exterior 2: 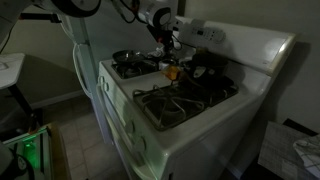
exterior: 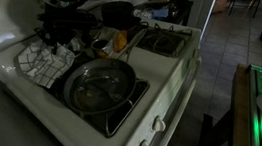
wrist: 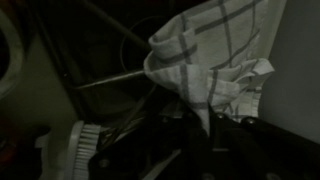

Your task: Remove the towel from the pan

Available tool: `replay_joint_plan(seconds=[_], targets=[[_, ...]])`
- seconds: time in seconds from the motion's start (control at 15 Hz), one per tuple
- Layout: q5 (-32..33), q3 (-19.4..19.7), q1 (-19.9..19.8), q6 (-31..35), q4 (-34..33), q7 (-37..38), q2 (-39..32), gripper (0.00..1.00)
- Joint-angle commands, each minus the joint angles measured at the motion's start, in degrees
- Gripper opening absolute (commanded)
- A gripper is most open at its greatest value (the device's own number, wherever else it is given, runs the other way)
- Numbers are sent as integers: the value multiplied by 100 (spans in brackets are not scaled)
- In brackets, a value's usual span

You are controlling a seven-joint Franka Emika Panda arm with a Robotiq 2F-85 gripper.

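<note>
Claw [wrist: 200,135] at towel [wrist: 212,58] (pan [exterior: 99,85] ext. view)

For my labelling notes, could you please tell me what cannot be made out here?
1. Claw: exterior view, small and dark; open or shut unclear.
2. Towel: wrist view, lower edge lost in shadow.
3. Pan: exterior view, contents blurred and dim.
</note>
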State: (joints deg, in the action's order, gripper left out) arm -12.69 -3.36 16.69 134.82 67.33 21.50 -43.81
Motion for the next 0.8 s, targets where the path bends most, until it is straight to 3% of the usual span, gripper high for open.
replay_joint_plan(seconds=[0.0, 0.47, 0.53, 0.6, 0.73], targets=[[699, 236, 156, -271, -166, 84, -18, 2], [1412, 350, 370, -1336, -220, 321, 50, 2], [1477, 361, 391, -1465, -241, 378, 48, 33], [1600, 441, 436, -1570, -197, 524, 114, 33], [1561, 532, 435, -1440, 11, 693, 335, 47]])
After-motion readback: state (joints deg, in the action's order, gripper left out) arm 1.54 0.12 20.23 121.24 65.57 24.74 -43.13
